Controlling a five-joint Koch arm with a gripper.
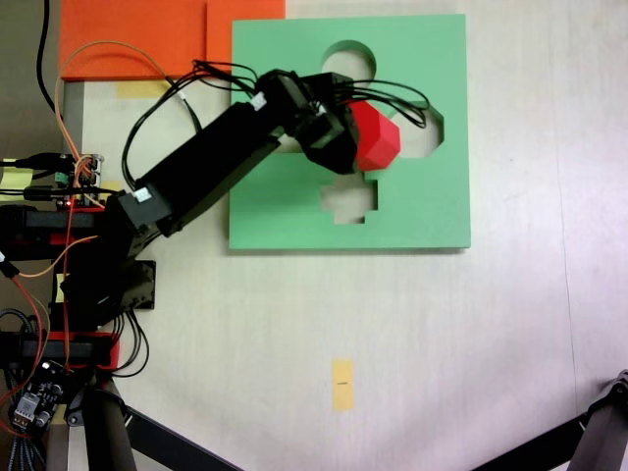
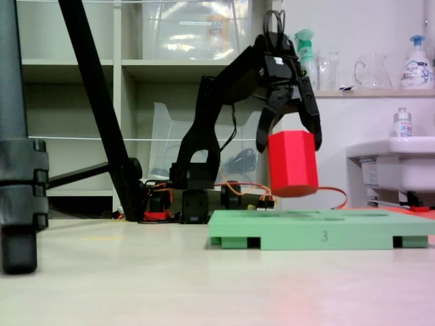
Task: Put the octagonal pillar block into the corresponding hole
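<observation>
The claw (image 2: 291, 141) grips the octagonal pillar block (image 2: 293, 163) by its top, holding it upright and clear above the green foam board (image 2: 319, 236) at right of centre — near the corresponding hole (image 1: 424, 134), but not yet right over it.

We see even, soft indoor light in both fixed views, faint shadows, mild blur, and a reddish tint low on the pale bench (image 2: 204, 285).

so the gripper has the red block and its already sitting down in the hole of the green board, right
Not quite: the gripper does hold the red block, but the block hangs clear above the green board, not seated in any hole. The low fixed view from the side shows the gap beneath it.
</observation>
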